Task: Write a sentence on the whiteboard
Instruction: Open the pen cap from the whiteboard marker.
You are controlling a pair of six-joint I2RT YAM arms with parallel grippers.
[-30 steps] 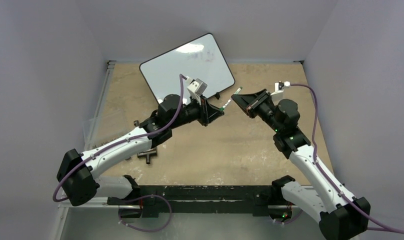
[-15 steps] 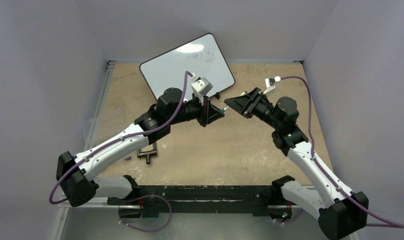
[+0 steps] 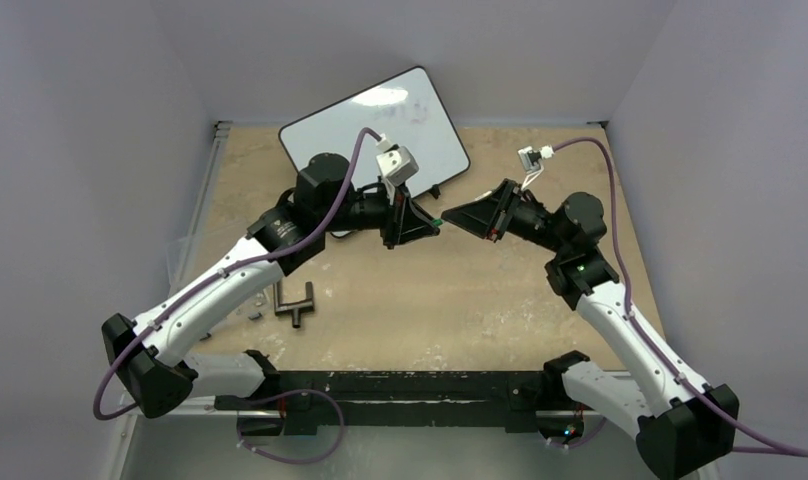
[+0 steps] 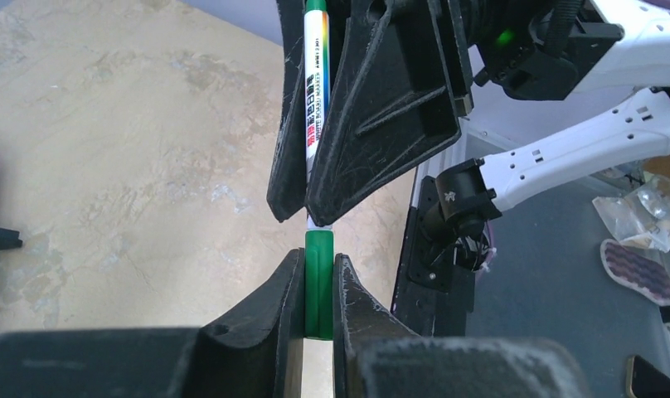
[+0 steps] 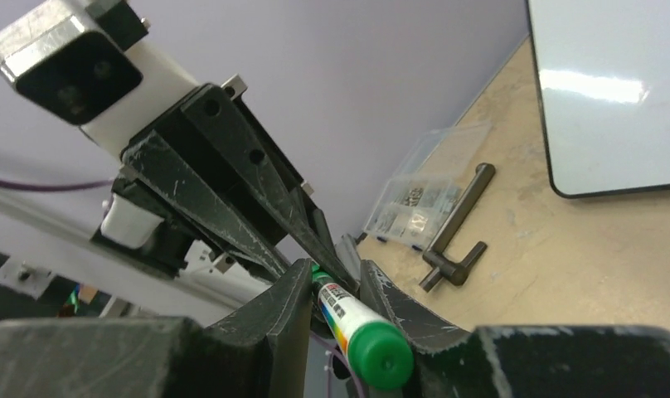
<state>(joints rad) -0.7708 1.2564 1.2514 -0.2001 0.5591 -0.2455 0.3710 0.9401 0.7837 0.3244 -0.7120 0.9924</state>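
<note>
The two arms meet nose to nose above the middle of the table, sharing one green marker between them. The left claw is pinched narrow on the green cap, while the right claw is closing around the white, labelled barrel, with the marker's green back end pointing at its own camera. Having the two ends in opposite claws along one straight line looks like the setup for pulling the cap off, since one claw alone cannot open a marker. The whiteboard leans tilted at the far edge of the table, behind the left arm and well apart from the marker. Its face shows glare and faint smudges, but no sentence appears on it, so the writing has probably not begun.
</note>
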